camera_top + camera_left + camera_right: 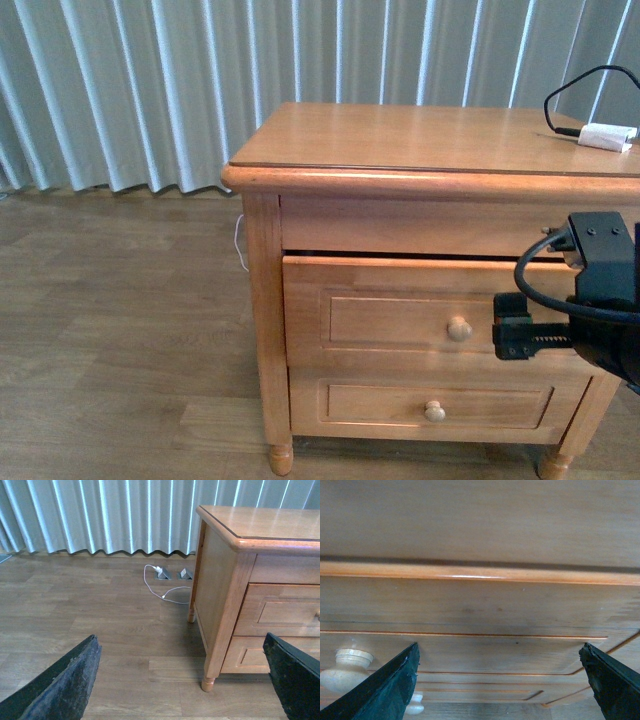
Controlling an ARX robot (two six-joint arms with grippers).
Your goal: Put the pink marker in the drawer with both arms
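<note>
- right gripper (500, 685): jaws spread wide, nothing between them, both finger tips clear of the wood; it faces the drawer (480, 645) front close up
- in the front view the right gripper (515, 330) sits just beside the drawer's knob (459, 328), on the robot's right of it, not touching
- right wrist view: knob (347, 664) lies outside the gap, beyond one finger (385, 690); a second, smaller knob (414, 706) peeks out past the same finger
- drawer (440, 320) is pulled out slightly, dark gap showing along its top edge under the nightstand (420, 150) top
- shallower drawer (430, 405) directly below, closed
- black cable (540, 270) loops off the right arm in front of the drawer
- left gripper (182, 680): jaws wide apart, empty, hanging above the wooden floor (100, 620), well away from the nightstand (225, 580) corner leg
- beyond the left gripper: white cord (162, 587) on the floor by the curtain (100, 515)
- white plug (607, 136) with black cable on the nightstand top, far back corner above the right gripper
- pink marker: not visible in any view, can't tell where it is
</note>
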